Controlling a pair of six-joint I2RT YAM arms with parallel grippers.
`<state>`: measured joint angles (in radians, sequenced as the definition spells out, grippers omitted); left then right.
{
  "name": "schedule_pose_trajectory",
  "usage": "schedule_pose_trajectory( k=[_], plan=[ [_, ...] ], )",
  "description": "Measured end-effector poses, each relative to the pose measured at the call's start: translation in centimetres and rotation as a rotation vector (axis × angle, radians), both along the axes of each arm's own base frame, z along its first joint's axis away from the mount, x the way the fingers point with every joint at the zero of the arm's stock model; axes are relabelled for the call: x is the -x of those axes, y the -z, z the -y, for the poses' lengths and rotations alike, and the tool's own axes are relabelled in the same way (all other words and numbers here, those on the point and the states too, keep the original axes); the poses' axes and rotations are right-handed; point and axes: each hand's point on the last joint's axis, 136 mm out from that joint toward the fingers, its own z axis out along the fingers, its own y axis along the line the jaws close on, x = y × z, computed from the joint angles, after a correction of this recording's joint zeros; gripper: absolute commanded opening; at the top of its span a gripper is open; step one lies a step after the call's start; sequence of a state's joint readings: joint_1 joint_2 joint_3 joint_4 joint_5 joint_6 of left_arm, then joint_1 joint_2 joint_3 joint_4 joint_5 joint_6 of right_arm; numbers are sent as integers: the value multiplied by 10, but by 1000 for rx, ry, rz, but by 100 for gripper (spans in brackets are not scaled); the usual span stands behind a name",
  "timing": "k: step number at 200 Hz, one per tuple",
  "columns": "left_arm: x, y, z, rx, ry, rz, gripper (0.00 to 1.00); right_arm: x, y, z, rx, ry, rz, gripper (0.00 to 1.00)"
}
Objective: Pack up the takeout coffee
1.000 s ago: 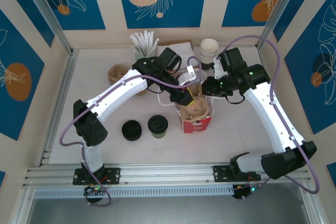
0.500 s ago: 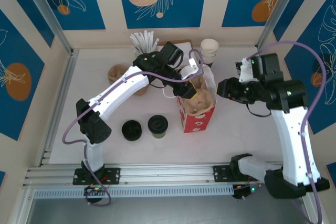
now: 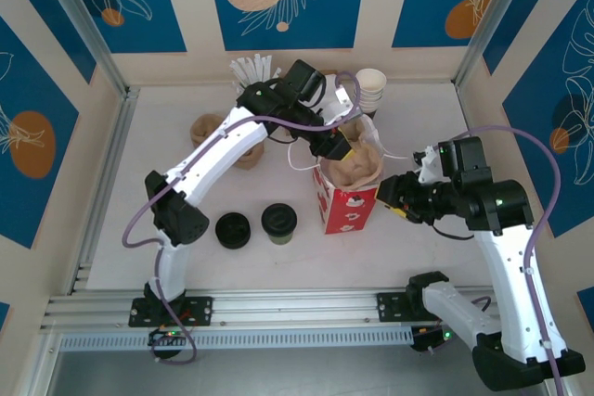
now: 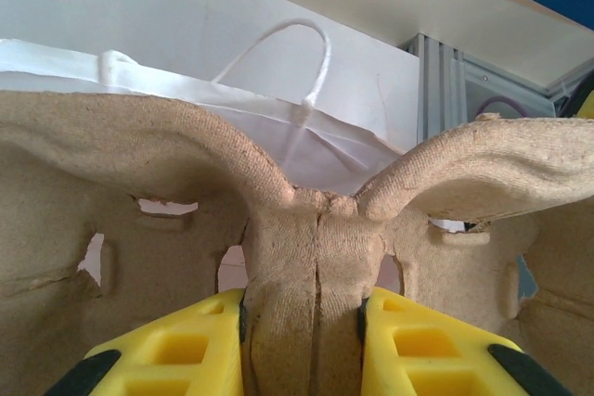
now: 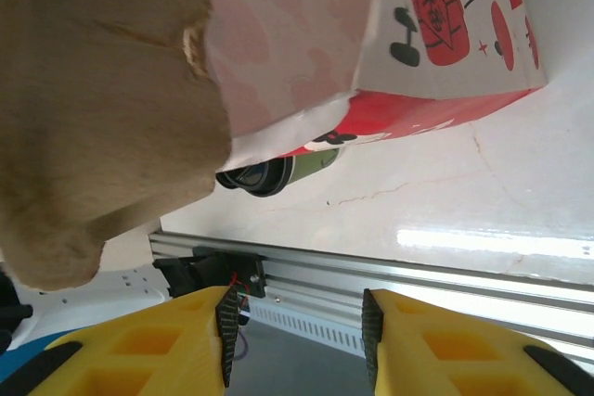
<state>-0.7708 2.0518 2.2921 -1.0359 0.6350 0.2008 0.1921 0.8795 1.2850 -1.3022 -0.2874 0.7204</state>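
The takeout coffee (image 3: 278, 223), a short greenish cup with a black lid, stands on the table left of the red bag (image 3: 351, 208). In the right wrist view the coffee (image 5: 278, 172) peeks out from behind the bag (image 5: 445, 34). A brown pulp cup carrier (image 3: 353, 172) sits in the bag's open top. My left gripper (image 3: 338, 146) is above the bag. Its yellow fingers (image 4: 176, 350) are shut on the carrier's middle ridge (image 4: 306, 257). My right gripper (image 3: 390, 194) is close beside the bag's right wall. It stands open (image 5: 295, 331) with nothing between its fingers.
A loose black lid (image 3: 233, 229) lies left of the coffee. At the back stand a stack of cream cups (image 3: 370, 90), a holder of white sticks (image 3: 252, 75) and brown pulp pieces (image 3: 209, 127). The metal rail (image 3: 297, 303) runs along the near edge.
My right gripper has let go at the bag's top, opened, and drawn back to the bag's right side. The left gripper keeps its hold on the carrier.
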Motion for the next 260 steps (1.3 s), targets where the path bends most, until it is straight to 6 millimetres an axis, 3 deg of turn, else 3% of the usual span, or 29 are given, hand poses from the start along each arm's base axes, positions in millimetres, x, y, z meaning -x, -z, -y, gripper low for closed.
schedule_pose_trajectory(
  k=[112, 166, 260],
  plan=[
    [-19, 20, 0, -28, 50, 77, 27, -20, 16, 2, -7, 65, 23, 46],
    [-22, 31, 1, -46, 61, 82, 27, -38, 25, 0, -59, 124, 18, 36],
    [-23, 33, 2, -49, 60, 77, 26, -53, 31, -6, -139, 168, 19, 28]
  ],
)
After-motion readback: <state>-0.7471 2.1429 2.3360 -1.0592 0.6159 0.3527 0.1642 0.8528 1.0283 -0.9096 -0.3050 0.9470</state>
